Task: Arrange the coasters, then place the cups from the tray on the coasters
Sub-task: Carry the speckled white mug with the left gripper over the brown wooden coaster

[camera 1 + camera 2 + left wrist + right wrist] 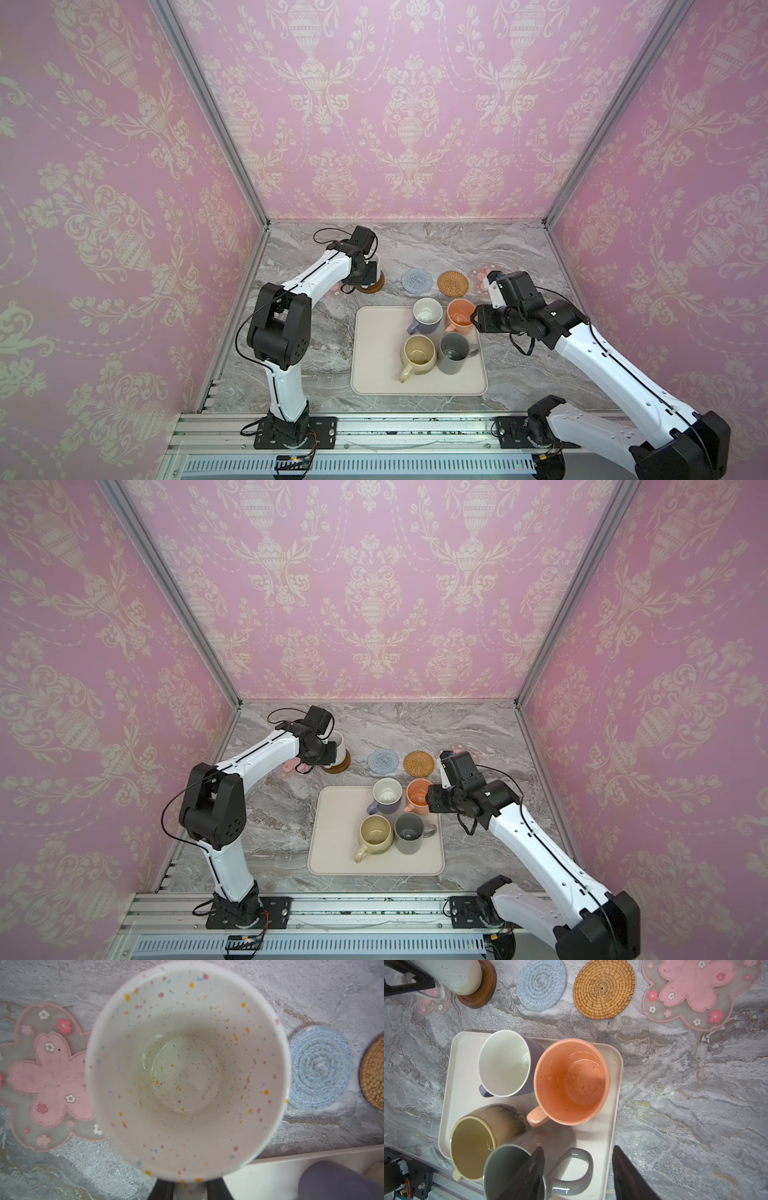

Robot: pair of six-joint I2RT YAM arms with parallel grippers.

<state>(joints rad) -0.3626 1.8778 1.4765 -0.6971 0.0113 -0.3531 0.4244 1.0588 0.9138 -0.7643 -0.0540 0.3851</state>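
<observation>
White mug [458, 976] upright on wooden coaster [485, 991]

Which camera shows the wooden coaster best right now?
Right wrist: the wooden coaster shows clearly under the white mug. In both top views only its edge peeks out; in the left wrist view the mug hides it.

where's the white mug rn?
In a top view the white mug sits on the wooden coaster, back left of the tray, between a pink coaster and the blue coaster; the left gripper holds its handle.
</observation>
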